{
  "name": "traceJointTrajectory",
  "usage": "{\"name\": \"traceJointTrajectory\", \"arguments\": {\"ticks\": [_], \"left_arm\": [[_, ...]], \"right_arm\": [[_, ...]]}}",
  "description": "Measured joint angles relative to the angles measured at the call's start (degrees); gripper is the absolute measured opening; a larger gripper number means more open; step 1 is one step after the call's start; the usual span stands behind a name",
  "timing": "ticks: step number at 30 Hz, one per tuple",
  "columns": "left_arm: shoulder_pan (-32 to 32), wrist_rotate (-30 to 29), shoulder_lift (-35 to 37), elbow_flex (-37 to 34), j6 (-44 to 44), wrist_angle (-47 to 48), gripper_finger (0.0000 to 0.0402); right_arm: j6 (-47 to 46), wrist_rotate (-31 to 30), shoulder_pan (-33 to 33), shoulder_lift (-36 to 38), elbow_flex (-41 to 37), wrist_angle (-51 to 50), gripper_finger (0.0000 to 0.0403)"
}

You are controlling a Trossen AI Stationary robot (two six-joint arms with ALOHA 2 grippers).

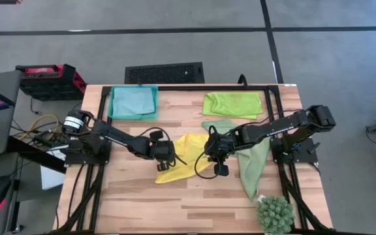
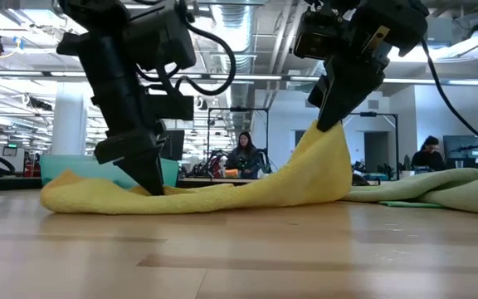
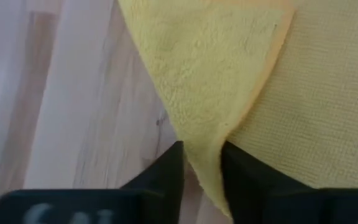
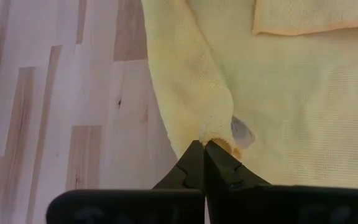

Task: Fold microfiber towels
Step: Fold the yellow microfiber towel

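While both arms meet mid-table, left claw [image 3: 201, 171] closing on and right claw [image 4: 204, 155] pinching yellow towel [image 1: 187, 156] edge

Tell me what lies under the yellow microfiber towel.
Around the yellow microfiber towel mostly the light wooden tabletop shows. Its far corner appears to overlap the sage green towel. The right gripper pinches its edge, and the left is closing on it; whatever lies beneath the middle is covered.
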State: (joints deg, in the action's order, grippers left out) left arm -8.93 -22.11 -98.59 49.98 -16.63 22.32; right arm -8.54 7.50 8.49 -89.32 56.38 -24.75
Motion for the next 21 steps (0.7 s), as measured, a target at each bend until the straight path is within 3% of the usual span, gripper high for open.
{"name": "traceJointTrajectory", "arguments": {"ticks": [4, 14, 21], "left_arm": [[1.55, 2.73, 0.01, 0.00, 1.86, 0.38, 0.0011], [6.38, 12.58, 1.65, 0.04, -9.26, -0.58, 0.0001], [10.28, 12.87, 6.45, 0.02, -21.51, -0.48, 0.0000]], "right_arm": [[0.00, 0.00, -0.01, 0.00, 0.00, 0.00, 0.0015], [0.00, 0.00, 0.00, 0.00, 0.00, -0.02, 0.0012], [0.00, 0.05, -0.02, 0.00, 0.00, -0.26, 0.0010]]}}
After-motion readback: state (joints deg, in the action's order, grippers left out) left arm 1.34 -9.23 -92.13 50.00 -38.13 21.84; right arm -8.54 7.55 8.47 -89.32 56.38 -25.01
